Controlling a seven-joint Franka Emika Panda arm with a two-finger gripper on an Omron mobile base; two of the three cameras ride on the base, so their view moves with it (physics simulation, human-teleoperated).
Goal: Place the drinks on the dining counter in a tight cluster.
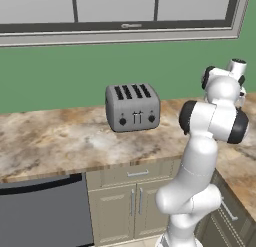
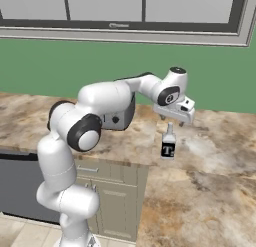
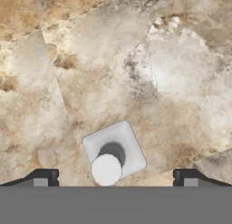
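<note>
Gripper (image 2: 174, 119) fingers spread wide, empty, directly above the squat pale bottle with black "T" label (image 2: 168, 144), centre-right of frame on the tan marbled stone worktop (image 2: 210, 191). Descend straight, centre on the body, then close.

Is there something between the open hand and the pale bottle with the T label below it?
Nothing visible. The hand hangs open just above the pale T-label bottle, which stands upright on the marbled counter; in the hand view its white cap lies between the fingertips.

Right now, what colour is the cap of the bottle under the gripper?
White. The bottle shows its round cap best in the hand view, seen from above.
</note>
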